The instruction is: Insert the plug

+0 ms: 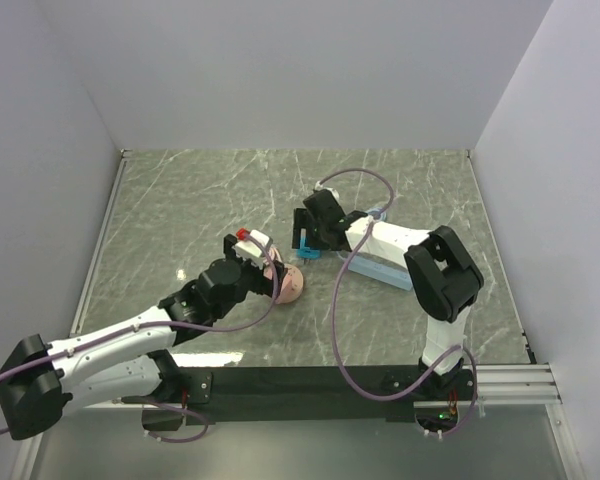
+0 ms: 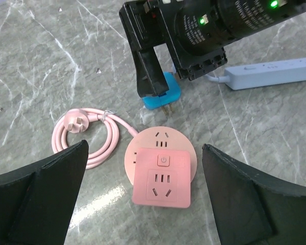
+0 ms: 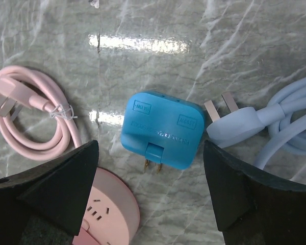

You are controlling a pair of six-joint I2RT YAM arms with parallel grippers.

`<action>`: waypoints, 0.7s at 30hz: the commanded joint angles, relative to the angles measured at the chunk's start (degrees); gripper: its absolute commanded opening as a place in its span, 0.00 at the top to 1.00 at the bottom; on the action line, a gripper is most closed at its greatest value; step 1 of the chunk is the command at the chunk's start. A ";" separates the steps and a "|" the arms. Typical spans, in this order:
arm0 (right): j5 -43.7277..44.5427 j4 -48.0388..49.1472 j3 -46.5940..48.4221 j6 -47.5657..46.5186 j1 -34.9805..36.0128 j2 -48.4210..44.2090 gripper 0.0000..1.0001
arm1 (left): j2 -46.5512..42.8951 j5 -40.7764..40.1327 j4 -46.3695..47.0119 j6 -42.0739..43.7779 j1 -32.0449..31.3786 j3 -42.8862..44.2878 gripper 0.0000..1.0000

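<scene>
Blue plug [image 3: 162, 130]: prob light, rigid, slick plastic; grip flat sides, not prongs. The right hand [image 3: 150, 148] is wide open astride it, empty.

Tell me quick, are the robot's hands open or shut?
Left gripper: open, empty, above the pink cube.
Right gripper: open, straddling the plug, not squeezing it.

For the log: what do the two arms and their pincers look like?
The left arm and right arm have white shells, black joint housings and a looping purplish cable each. The left pincer and right pincer are black with broad wedge-shaped fingers. Green lights and white print mark the right wrist; a small red tab, the left.
</scene>
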 commanded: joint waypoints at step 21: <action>9.20 -10.78 12.48 5.37 2.87 11.99 0.14 | -7.49 1.51 4.37 -3.99 -0.57 -4.12 0.01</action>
